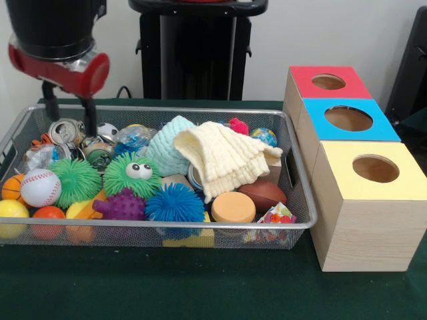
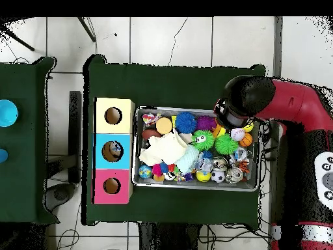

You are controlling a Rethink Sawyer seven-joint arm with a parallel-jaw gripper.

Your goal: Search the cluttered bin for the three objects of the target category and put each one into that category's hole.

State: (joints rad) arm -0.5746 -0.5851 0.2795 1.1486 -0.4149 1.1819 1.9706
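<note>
Crushed can (image 1: 67, 131): my likely target, though that is a guess, since nothing here names the category. It lies in the upper left corner of the mesh bin (image 1: 167, 225), against the back wall.
Second can (image 1: 100, 155): just right of the first and lower in the frame, tilted among a clear ball and a small football.
Gripper (image 1: 69, 113): released and holding nothing, its fingers spread well above the bin's front side, nearer the camera than the crushed can.
Risk, pinch: the can is dented and slanted, so closing on a slope could squirt it sideways.
Risk, neighbours: coming down, one finger could snag the bin wall or catch the second can.
Risk, hidden ones: a third can may sit under the cream cloth (image 1: 223, 157); I see only a rim there.
Holes: red (image 1: 328, 81), blue (image 1: 348, 118) and yellow (image 1: 375, 168), far right on the counter (image 1: 167, 280).
</note>
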